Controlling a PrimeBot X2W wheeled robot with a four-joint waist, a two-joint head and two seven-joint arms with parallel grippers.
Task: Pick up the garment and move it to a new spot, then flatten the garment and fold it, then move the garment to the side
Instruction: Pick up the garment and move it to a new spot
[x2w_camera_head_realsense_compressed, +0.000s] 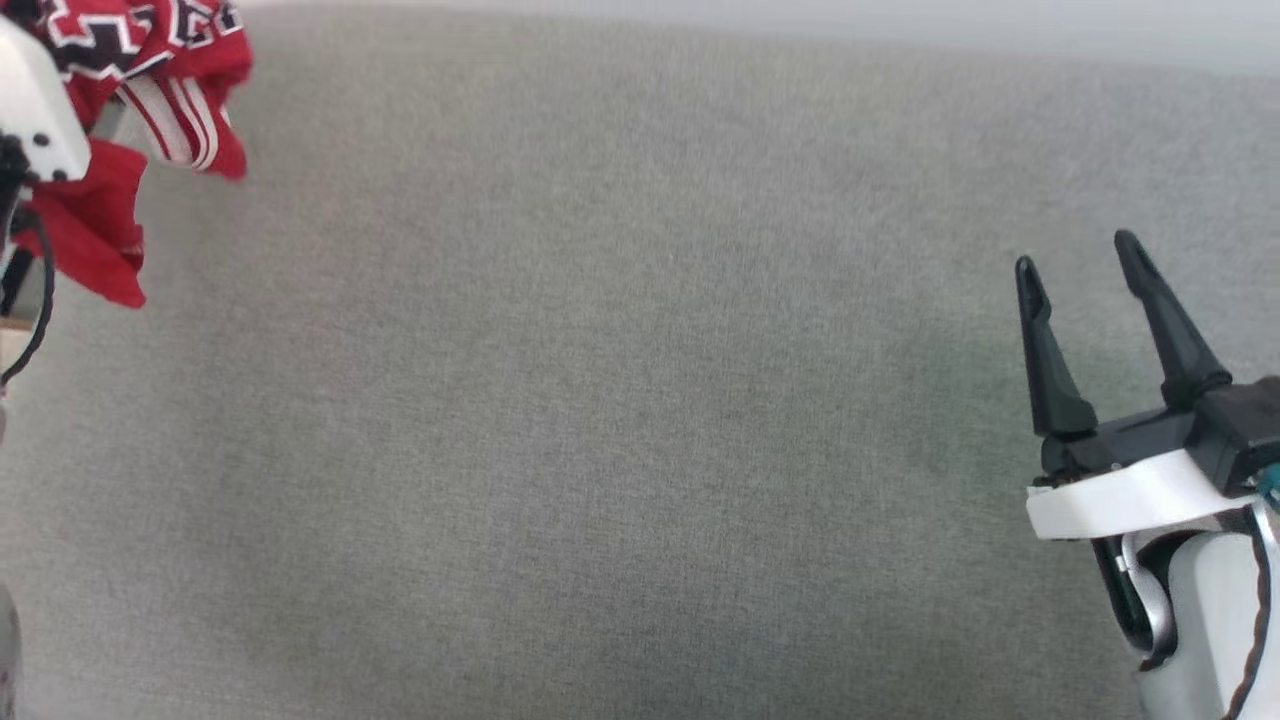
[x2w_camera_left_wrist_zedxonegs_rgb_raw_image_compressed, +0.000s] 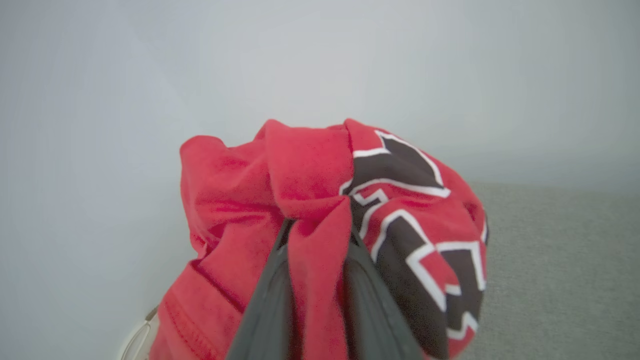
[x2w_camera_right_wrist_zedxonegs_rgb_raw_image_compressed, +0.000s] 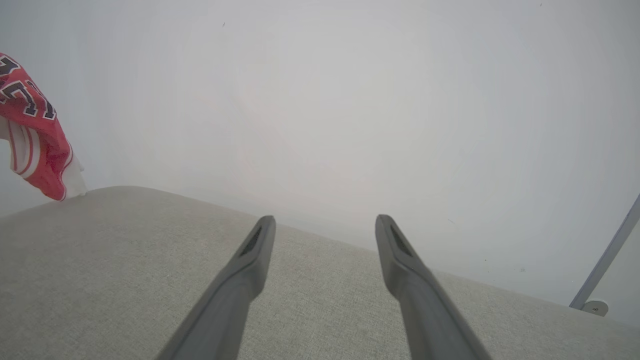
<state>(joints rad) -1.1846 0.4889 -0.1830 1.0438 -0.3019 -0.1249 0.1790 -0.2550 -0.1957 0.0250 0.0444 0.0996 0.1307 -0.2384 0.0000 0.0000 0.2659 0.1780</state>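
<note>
Garment (x2w_camera_head_realsense_compressed: 170, 60): red jersey, bunched up, hanging at the far left corner of the grey cloth surface (x2w_camera_head_realsense_compressed: 600, 400); striped trim and black lettering show.
Left gripper (x2w_camera_left_wrist_zedxonegs_rgb_raw_image_compressed: 320, 229): jaws clamped on a red fold of the garment.
Right gripper (x2w_camera_head_realsense_compressed: 1075, 252): jaws spread apart, holding nothing, over the surface's right side.

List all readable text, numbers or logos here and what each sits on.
On the garment, bunched in the left hand: black white-outlined characters, folded into fragments; nothing reads as a whole word or number.
On the right hand: no markings visible.
On the grey cloth surface: no text.
</note>
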